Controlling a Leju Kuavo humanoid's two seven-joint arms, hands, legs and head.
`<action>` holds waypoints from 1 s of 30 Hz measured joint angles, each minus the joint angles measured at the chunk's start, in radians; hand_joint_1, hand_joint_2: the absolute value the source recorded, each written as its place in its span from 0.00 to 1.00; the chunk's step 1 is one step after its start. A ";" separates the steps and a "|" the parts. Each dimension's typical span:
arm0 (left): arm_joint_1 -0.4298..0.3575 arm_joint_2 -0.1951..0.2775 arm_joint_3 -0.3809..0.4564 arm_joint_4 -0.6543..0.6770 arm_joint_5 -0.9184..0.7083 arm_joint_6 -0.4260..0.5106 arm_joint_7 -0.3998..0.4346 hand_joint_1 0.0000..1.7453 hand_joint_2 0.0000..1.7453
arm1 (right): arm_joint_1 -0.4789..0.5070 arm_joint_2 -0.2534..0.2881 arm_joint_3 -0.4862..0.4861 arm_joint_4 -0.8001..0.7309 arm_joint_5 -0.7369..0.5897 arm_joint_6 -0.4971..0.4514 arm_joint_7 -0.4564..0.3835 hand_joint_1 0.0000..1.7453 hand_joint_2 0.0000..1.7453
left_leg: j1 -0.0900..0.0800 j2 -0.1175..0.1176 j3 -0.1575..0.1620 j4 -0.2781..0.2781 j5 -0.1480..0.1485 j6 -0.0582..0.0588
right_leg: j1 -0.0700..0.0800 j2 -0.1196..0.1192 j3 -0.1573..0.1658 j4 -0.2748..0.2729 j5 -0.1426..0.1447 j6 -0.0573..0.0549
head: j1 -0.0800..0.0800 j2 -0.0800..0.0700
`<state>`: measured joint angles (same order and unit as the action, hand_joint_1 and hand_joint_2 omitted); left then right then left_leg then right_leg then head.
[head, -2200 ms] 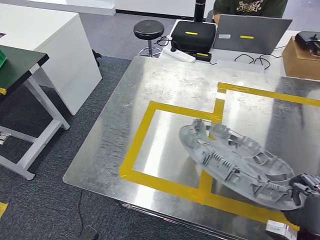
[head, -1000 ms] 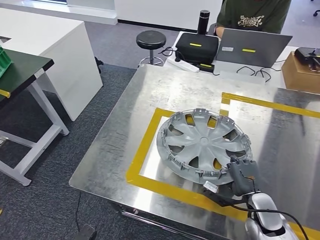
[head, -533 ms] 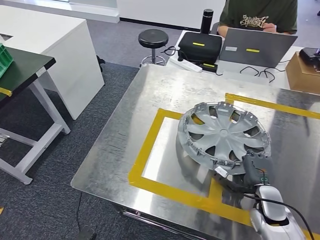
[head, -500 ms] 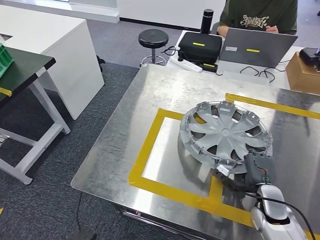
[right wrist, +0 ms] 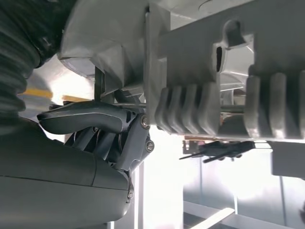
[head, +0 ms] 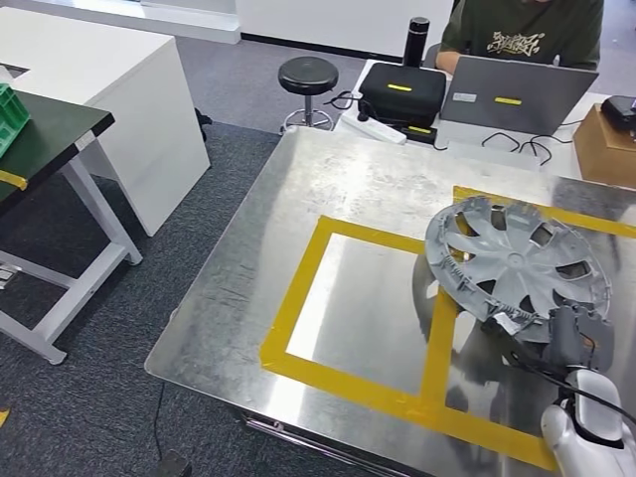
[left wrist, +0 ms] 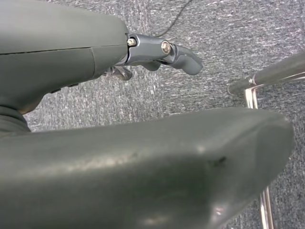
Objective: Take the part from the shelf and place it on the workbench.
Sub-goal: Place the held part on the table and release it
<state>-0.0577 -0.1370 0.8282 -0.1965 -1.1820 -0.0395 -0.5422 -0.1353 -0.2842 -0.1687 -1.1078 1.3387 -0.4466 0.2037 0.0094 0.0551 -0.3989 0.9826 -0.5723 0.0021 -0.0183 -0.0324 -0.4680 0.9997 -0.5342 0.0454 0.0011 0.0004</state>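
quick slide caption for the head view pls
Right hand holds a grey wheel cover by its rim, tilted above the yellow-taped steel workbench.

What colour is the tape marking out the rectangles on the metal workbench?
Yellow tape on the workbench, clearest in the head view.

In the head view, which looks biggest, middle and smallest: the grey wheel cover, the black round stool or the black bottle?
1. Grey plastic wheel cover, though it is nearest the camera.
2. Black round stool.
3. Black bottle, smallest and farthest away.
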 joint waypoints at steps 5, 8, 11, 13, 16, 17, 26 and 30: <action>-0.002 0.000 0.000 0.000 -0.002 -0.001 0.000 0.00 0.00 | -0.014 -0.020 -0.028 0.043 -0.005 -0.001 0.000 1.00 1.00 | 0.000 0.000 0.001 0.000 0.000 0.002 | 0.000 0.000 0.001 -0.001 0.000 0.002 | 0.000 0.000; -0.002 0.000 0.001 0.000 -0.002 -0.001 0.000 0.00 0.00 | -0.018 -0.029 -0.042 0.063 -0.005 -0.002 0.000 1.00 1.00 | 0.000 -0.001 0.001 0.000 0.000 0.002 | 0.000 -0.001 0.002 -0.002 0.001 0.002 | 0.000 0.000; -0.001 0.000 0.003 0.000 -0.002 -0.003 0.000 0.00 0.00 | -0.020 -0.036 -0.053 0.080 -0.004 -0.005 -0.001 1.00 1.00 | 0.000 -0.001 0.000 0.000 0.000 0.003 | 0.000 -0.001 0.003 -0.003 0.001 0.002 | 0.000 0.000; 0.000 0.002 0.006 0.000 -0.001 -0.004 0.000 0.00 0.00 | -0.021 -0.037 -0.057 0.086 0.000 -0.013 -0.006 0.50 1.00 | 0.000 -0.001 0.000 0.000 -0.001 0.003 | 0.000 -0.001 0.003 -0.003 0.000 0.002 | 0.000 0.000; 0.001 0.009 0.011 0.000 0.003 -0.011 -0.001 0.00 0.00 | -0.022 -0.037 -0.055 0.089 0.000 -0.019 -0.047 0.00 1.00 | 0.000 -0.001 0.000 0.000 -0.001 0.003 | 0.000 -0.001 0.003 -0.003 0.001 0.002 | 0.000 0.000; 0.001 0.012 0.013 0.000 0.005 -0.014 -0.002 0.00 0.00 | -0.023 -0.038 -0.053 0.089 -0.005 -0.016 -0.072 0.00 1.00 | 0.000 -0.001 0.000 0.000 -0.001 0.003 | 0.000 -0.001 0.004 -0.003 0.001 0.002 | 0.000 0.000; 0.004 0.027 0.036 0.000 0.008 -0.020 -0.018 0.00 0.00 | -0.002 -0.112 -0.011 0.048 -0.146 0.156 -0.226 0.00 1.00 | 0.001 0.001 0.000 0.000 -0.002 0.003 | 0.001 0.004 0.001 -0.003 0.001 0.003 | 0.000 0.000; 0.008 0.032 0.051 0.000 0.013 -0.021 -0.021 0.00 0.00 | 0.054 -0.199 0.002 -0.045 -0.262 0.299 -0.288 0.00 1.00 | -0.001 0.000 -0.001 0.001 -0.001 0.004 | 0.000 0.003 0.001 -0.004 0.003 0.005 | 0.000 0.000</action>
<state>-0.0493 -0.1047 0.8791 -0.1965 -1.1694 -0.0600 -0.5627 -0.0810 -0.4827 -0.1667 -1.1527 1.0763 -0.1474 -0.0848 0.0089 0.0555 -0.3995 0.9834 -0.5734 0.0058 -0.0187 -0.0291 -0.4675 0.9956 -0.5313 0.0501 0.0011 0.0004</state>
